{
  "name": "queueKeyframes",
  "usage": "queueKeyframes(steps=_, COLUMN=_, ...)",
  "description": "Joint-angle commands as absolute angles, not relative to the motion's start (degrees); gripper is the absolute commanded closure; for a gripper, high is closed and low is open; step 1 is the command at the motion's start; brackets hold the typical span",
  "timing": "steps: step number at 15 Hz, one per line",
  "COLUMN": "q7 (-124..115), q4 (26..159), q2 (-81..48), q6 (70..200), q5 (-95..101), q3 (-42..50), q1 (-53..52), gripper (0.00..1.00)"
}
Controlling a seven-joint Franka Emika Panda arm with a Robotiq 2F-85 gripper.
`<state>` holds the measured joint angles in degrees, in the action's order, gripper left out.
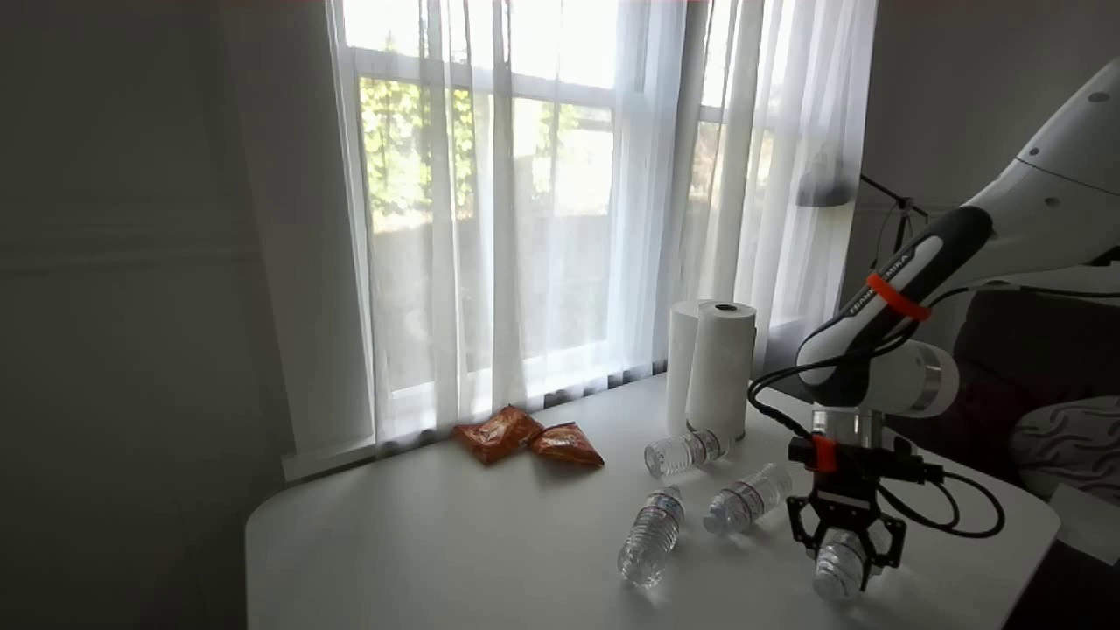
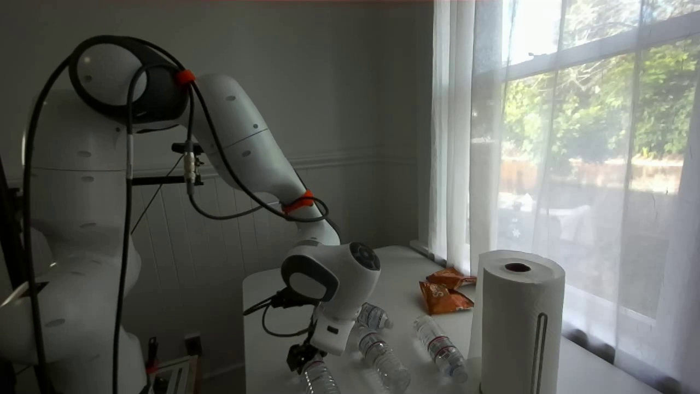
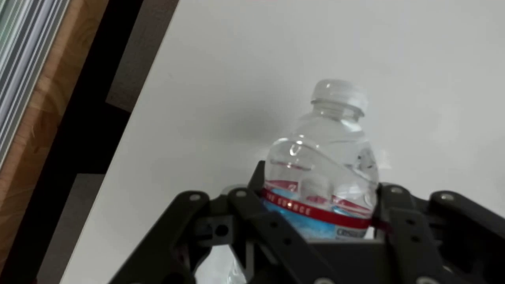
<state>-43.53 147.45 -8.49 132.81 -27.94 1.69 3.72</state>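
My gripper (image 3: 319,191) is shut on a clear plastic water bottle (image 3: 315,209) with a red and blue label. The two fingers press on opposite sides of it near the label, and its white cap points away from the gripper in the wrist view. The held bottle also shows in an exterior view (image 1: 838,573) under the gripper (image 1: 842,567), and in an exterior view (image 2: 320,377) beside the dark fingers. I cannot tell whether it touches the table. Its lower part is hidden by the gripper. Three similar bottles (image 1: 652,538) (image 1: 745,500) (image 1: 685,453) lie on the table nearby.
The white table (image 1: 420,551) stands against a curtained window. Two orange snack bags (image 1: 500,435) (image 1: 567,444) lie near the window side. A white paper towel roll stands upright behind the bottles. A wooden edge (image 3: 51,90) shows beyond the table edge in the wrist view.
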Motion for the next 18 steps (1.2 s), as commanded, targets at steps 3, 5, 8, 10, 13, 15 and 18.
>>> queueKeyframes(steps=3, q7=-31.19, q4=145.96, q2=-4.86, q6=121.59, q5=-32.28, q3=4.16, q1=6.53, gripper=0.75)
queueKeyframes(steps=5, q7=-27.89, q4=145.17, q2=-4.5, q6=116.69, q5=-33.04, q3=5.1, q1=7.21, gripper=0.75)
queueKeyframes(steps=8, q7=-22.85, q4=143.58, q2=-4.49, q6=109.71, q5=-33.38, q3=6.41, q1=8.12, gripper=0.75)
queueKeyframes(steps=10, q7=-19.3, q4=142.29, q2=-5.17, q6=105.34, q5=-34.01, q3=7.21, q1=8.76, gripper=0.75)
queueKeyframes(steps=13, q7=-13.59, q4=140.24, q2=-6.92, q6=98.65, q5=-35.48, q3=8.33, q1=9.84, gripper=0.75)
queueKeyframes(steps=15, q7=-10.01, q4=139.03, q2=-8.39, q6=94.49, q5=-36.18, q3=8.92, q1=10.48, gripper=0.75)
queueKeyframes(steps=18, q7=-4.65, q4=137.22, q2=-11.23, q6=88.83, q5=-36.8, q3=9.56, q1=11.47, gripper=0.75)
